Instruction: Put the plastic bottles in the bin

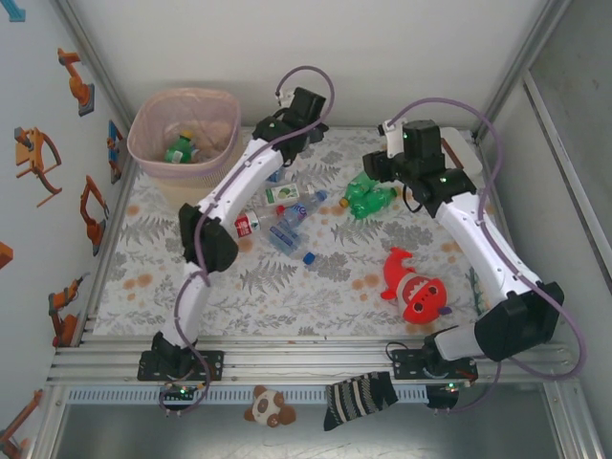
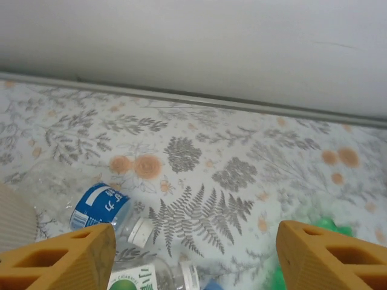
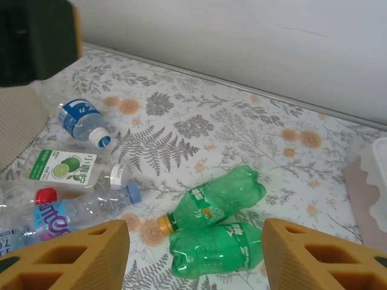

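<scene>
Far strip of table (image 2: 242, 133) along the back wall (image 2: 181, 42): bare, passable. Near-left quarter: bare. Centre: obstructed by a cluster of clear bottles (image 1: 282, 215), with two green bottles (image 3: 224, 193) lying touching just to its right. Red plush toy (image 1: 416, 292) occupies the near right. Bin (image 1: 143, 124) blocks the far-left corner, mouth open upward. Left arm (image 1: 239, 182) slants over the lane between bin and cluster.

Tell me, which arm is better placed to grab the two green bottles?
Right, probably: the right gripper, open, hangs beside the green bottles; the left gripper is by the clear bottles, farther off.
</scene>
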Robot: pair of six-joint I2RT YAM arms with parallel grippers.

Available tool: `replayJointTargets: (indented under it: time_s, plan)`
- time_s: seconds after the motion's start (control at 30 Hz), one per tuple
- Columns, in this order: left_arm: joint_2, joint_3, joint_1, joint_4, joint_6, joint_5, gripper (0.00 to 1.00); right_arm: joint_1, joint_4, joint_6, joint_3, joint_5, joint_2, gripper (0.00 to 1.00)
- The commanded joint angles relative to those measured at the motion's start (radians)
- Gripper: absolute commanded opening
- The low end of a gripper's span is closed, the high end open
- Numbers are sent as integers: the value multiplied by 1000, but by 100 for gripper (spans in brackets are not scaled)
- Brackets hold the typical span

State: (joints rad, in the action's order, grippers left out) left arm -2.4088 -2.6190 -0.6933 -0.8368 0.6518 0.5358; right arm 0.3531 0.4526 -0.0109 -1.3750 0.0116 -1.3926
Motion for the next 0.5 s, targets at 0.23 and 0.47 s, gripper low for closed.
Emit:
replayJointTargets:
  time_s: [0.23,0.47]
  plan:
    - [-97,38,59,-130,411,62,80,-17,30,12,40,-29,42,59]
    - [-147,46,83,-133,603,30,84,-17,35,11,56,-30,49,59]
